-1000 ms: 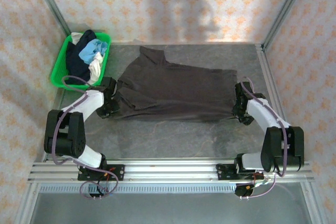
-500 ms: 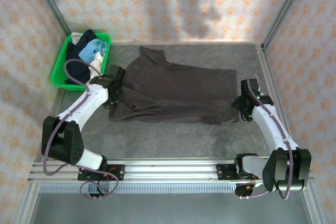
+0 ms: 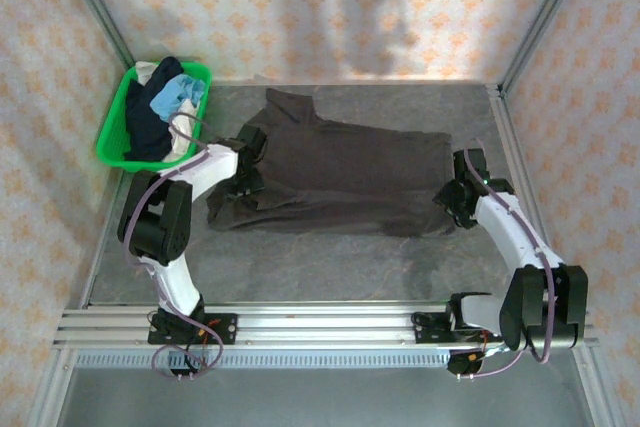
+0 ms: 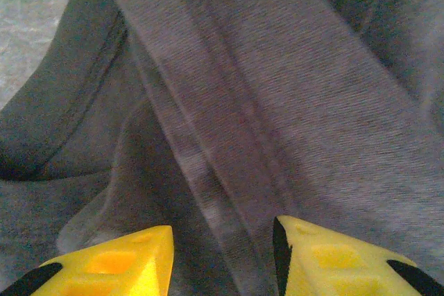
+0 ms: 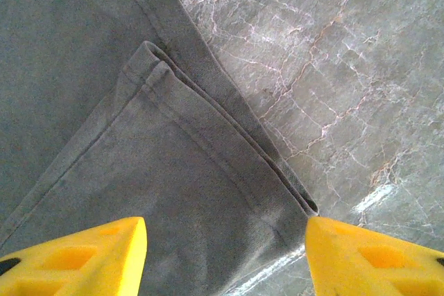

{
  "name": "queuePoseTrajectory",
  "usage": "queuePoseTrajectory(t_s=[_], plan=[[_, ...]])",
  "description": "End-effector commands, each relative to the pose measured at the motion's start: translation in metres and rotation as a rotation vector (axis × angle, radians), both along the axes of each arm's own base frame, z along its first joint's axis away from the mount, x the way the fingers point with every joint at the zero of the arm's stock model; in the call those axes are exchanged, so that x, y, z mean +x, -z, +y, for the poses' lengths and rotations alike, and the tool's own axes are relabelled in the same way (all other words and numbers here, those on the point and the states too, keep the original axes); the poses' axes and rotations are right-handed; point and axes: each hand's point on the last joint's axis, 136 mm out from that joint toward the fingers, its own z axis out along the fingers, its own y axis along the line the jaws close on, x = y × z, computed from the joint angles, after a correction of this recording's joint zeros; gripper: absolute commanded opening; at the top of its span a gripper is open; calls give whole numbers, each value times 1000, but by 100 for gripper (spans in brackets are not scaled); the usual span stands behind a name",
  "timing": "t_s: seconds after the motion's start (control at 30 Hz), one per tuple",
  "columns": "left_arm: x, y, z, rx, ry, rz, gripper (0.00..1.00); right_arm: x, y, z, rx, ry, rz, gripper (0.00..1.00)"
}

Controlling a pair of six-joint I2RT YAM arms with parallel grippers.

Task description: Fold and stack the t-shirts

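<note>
The large dark brown-grey t-shirt (image 3: 340,172) lies spread across the middle of the grey table, partly folded, with creases at its left end. My left gripper (image 3: 252,159) hovers over that rumpled left part. In the left wrist view its yellow fingertips (image 4: 223,261) stand open above overlapping folds of the dark cloth (image 4: 291,102). My right gripper (image 3: 452,197) is at the shirt's right edge. It is partly open (image 5: 225,254) over a hemmed corner of the shirt (image 5: 139,136) that lies flat on the table. Navy (image 3: 148,125), light blue (image 3: 172,95) and cream (image 3: 182,132) shirts sit bunched in the basket.
The green plastic basket (image 3: 113,132) stands at the back left, close to the left arm. Metal frame posts and patterned walls close in the table. Bare marbled tabletop (image 5: 333,67) shows to the right of the shirt and along the front (image 3: 330,262).
The left arm has swung right and farther back, carrying its gripper further onto the shirt's left part. The right gripper has edged slightly inward along the right edge. The shirt has hardly shifted.
</note>
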Motion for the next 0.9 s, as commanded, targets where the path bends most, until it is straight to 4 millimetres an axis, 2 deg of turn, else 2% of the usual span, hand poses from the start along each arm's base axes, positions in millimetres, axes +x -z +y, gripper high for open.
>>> queuePoseTrajectory(t_s=[0.0,0.3,0.33,0.37,0.43,0.5,0.57,0.7,0.87], plan=[[13,1,-6,-3,-5,-21,41,-2,9,2,-8,-21,17,62],[19,11,-12,3,12,-1,41,-2,17,3,-10,-30,35,61],[19,18,-12,9,15,22,41,-3,17,3,-12,-30,36,61],[21,18,-12,13,21,24,39,-2,16,2,-16,-29,35,61],[26,15,-13,16,30,21,29,-4,15,1,-22,-31,38,61],[29,11,-15,13,35,15,11,-5,15,0,-30,-27,36,61],[32,6,-15,16,38,7,5,-6,14,-1,-32,-27,34,61],[35,-13,-12,49,49,-20,1,-6,12,0,-32,-33,30,61],[39,-37,-16,144,95,-35,0,-5,10,1,-28,-35,25,61]])
